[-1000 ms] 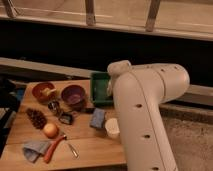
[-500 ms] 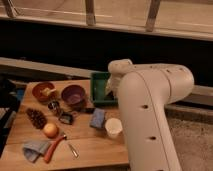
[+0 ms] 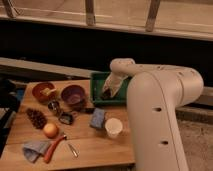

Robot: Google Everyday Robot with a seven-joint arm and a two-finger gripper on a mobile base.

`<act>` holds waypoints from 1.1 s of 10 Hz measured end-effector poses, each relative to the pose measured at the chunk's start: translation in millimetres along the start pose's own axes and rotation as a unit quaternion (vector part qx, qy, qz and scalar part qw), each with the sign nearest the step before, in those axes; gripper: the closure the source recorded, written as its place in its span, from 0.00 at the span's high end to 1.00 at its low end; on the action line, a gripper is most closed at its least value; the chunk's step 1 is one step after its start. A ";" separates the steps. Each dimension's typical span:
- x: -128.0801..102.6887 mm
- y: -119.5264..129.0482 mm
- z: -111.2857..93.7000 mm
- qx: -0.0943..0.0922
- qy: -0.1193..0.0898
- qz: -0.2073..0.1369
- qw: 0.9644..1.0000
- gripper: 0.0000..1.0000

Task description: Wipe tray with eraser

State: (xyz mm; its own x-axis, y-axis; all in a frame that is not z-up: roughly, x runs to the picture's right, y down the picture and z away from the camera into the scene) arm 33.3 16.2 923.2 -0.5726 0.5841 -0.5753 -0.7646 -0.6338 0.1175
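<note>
Camera view: end effector [image 3: 107,91] pinching dark eraser [image 3: 105,94], low inside green tray [image 3: 98,76].

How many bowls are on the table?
2. An orange-brown bowl sits at the back left of the table; a purple bowl stands just right of it, next to the green tray. The robot arm could hide more. The gripper is down in the tray.

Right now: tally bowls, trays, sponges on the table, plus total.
bowls: 2, purple bowl, brown bowl
tray: 1, green
sponge: 1, blue-grey
total: 4
The gripper is in the tray, shut on the eraser.
</note>
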 end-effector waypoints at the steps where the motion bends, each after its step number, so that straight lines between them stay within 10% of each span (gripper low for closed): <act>1: -0.2 2.9 -1.6 -0.005 0.000 -0.001 1.000 0.00; 6: 5.5 36.5 -26.8 -0.053 -0.003 -0.023 0.998 0.00; 11: -10.5 1.7 -40.8 -0.033 -0.030 0.004 0.999 0.00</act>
State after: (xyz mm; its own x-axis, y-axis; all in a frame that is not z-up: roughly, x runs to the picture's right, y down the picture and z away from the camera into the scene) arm 50.1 -11.8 896.4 -0.5960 0.6070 -0.5256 -0.7400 -0.6693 0.0662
